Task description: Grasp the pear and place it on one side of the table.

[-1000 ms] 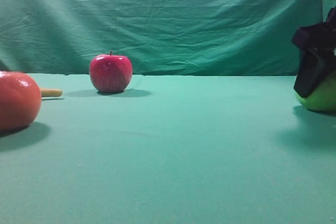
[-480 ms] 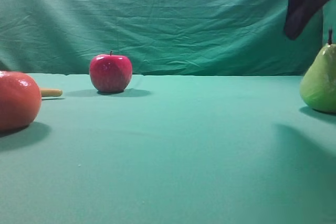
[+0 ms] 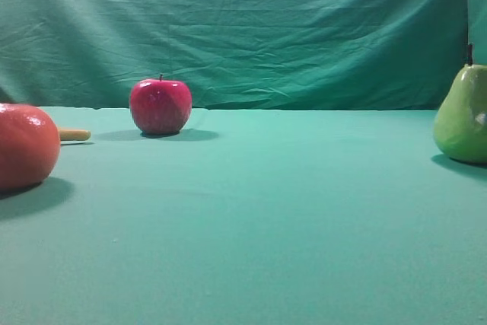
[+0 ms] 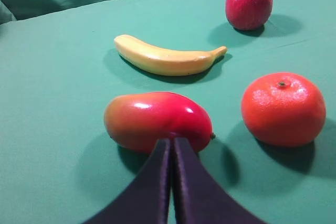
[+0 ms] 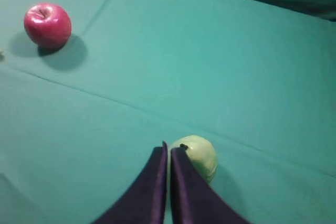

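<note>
The yellow-green pear (image 3: 462, 116) stands upright on the teal table (image 3: 266, 211) at the far right edge of the exterior view. In the right wrist view the pear (image 5: 198, 157) is seen from above, stem up. My right gripper (image 5: 168, 150) is shut and empty, well above the pear and just left of it. My left gripper (image 4: 171, 142) is shut and empty, above the table. Neither gripper shows in the exterior view.
A red apple (image 3: 160, 106) stands at the back left, also in the right wrist view (image 5: 47, 24). A large orange-red fruit (image 3: 27, 146) and a banana tip (image 3: 74, 135) are at the left. The left wrist view shows a mango (image 4: 157, 120), banana (image 4: 168, 59), orange fruit (image 4: 283, 108) and apple (image 4: 249, 4).
My right gripper, down on the pear a second ago, let it go, rose up and left the exterior view. The pear now stands free and upright.
</note>
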`<action>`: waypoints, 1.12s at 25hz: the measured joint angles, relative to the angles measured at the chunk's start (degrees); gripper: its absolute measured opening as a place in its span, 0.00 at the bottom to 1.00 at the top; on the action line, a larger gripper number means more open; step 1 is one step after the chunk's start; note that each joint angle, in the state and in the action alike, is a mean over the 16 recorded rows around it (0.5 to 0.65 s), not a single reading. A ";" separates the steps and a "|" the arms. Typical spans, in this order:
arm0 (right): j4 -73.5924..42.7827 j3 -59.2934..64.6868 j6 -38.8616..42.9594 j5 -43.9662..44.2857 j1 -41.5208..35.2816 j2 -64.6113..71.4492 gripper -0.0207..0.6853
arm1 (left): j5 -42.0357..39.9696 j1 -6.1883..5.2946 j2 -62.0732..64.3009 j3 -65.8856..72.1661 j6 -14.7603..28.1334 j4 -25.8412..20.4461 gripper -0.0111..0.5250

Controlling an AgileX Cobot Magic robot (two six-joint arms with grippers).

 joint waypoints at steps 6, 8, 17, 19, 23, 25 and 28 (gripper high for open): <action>2.77 4.39 -0.02 0.64 0.00 -10.36 0.03 | 0.00 0.00 0.00 0.00 0.00 0.00 0.02; 3.62 5.76 -0.18 0.12 0.00 -12.89 0.03 | 0.00 0.00 0.00 0.00 0.00 0.00 0.02; 5.94 16.39 -1.65 -11.26 -0.15 -20.38 0.03 | 0.00 0.00 0.00 0.00 0.00 0.00 0.02; 5.94 20.91 -2.01 -15.89 -0.23 -22.33 0.03 | 0.00 0.00 0.00 0.00 0.00 0.00 0.02; 5.96 31.29 -2.65 -25.18 -0.60 -28.03 0.03 | 0.00 0.00 0.00 0.00 0.00 0.00 0.02; 5.96 36.30 -2.79 -28.97 -0.95 -31.41 0.03 | 0.00 0.00 0.00 0.00 0.00 0.00 0.02; 5.70 42.76 -2.86 -32.44 -1.90 -36.40 0.03 | 0.00 0.00 0.00 0.00 0.00 0.00 0.02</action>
